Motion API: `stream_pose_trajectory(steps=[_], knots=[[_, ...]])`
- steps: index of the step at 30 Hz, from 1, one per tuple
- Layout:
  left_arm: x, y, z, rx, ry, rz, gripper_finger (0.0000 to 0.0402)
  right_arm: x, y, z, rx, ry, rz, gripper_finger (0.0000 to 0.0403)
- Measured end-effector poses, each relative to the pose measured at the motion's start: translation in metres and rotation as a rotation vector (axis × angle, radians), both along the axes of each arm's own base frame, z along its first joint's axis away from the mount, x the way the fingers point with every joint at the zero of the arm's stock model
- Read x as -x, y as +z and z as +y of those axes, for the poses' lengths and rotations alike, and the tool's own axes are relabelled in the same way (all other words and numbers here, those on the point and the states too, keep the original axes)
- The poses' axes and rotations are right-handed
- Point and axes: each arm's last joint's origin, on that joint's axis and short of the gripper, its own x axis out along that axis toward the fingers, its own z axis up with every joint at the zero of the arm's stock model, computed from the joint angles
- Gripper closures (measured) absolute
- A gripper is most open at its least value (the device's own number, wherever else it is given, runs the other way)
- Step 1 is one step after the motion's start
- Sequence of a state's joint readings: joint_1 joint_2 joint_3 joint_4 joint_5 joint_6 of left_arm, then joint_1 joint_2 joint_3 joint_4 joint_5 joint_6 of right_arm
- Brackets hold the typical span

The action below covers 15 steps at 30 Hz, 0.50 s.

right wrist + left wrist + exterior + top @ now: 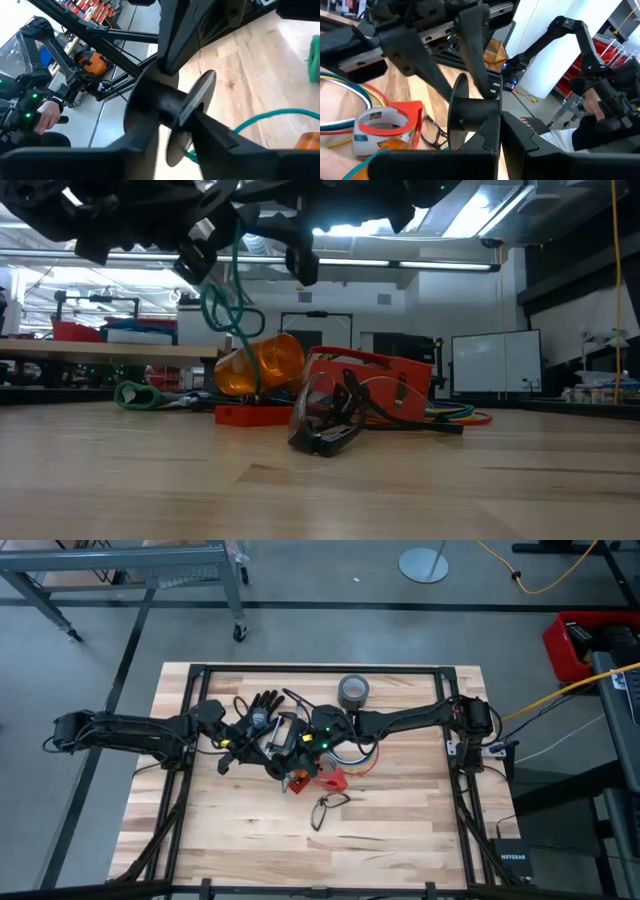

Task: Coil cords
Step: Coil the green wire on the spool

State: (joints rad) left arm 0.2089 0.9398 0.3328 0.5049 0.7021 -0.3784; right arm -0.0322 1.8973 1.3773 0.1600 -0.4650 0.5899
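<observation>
A small black spool, a hub between round flanges, hangs above the middle of the table between my two grippers. A teal-green cord comes off it and dangles in a loose loop; it also shows in the right wrist view. More cords, blue, white and red-orange, lie in a loose loop on the table under the right arm. My left gripper reaches in from the table's left and is shut on the spool. My right gripper reaches in from the right, its fingers on the spool. My left gripper holds the spool by one flange, its fingers level and coming from the table's left. Its own fingers hide where the pads sit. The spool is lifted clear of the table. My right gripper pinches the spool between its two fingers. One finger lies at the thin flange, the other at the wide flange. The fingers come from the table's right, slanting a little downward.
A grey duct tape roll lies at the far middle, and a black glove under the left arm. Red parts, an orange cup and safety glasses lie nearer. A green coil lies left. A person's hand shows beyond the table.
</observation>
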Motion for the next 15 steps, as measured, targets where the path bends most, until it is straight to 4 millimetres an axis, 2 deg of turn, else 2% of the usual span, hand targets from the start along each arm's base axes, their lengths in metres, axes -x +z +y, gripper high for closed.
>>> stream_pose_trajectory(steps=[5,10,15], knots=[[0.0001,0.0003,-0.0004,0.007,-0.012,0.001,0.0401,0.0004,-0.0001,0.0005,0.044,0.047,-0.026,0.0384],[0.0000,0.0003,-0.0003,0.010,-0.008,0.003,0.0400,0.0007,-0.0004,0.0007,0.045,0.058,-0.026,0.0376],[0.0000,0.0003,0.0003,0.008,0.000,0.001,0.0385,0.0007,-0.0003,0.0006,0.048,0.061,-0.029,0.0388]])
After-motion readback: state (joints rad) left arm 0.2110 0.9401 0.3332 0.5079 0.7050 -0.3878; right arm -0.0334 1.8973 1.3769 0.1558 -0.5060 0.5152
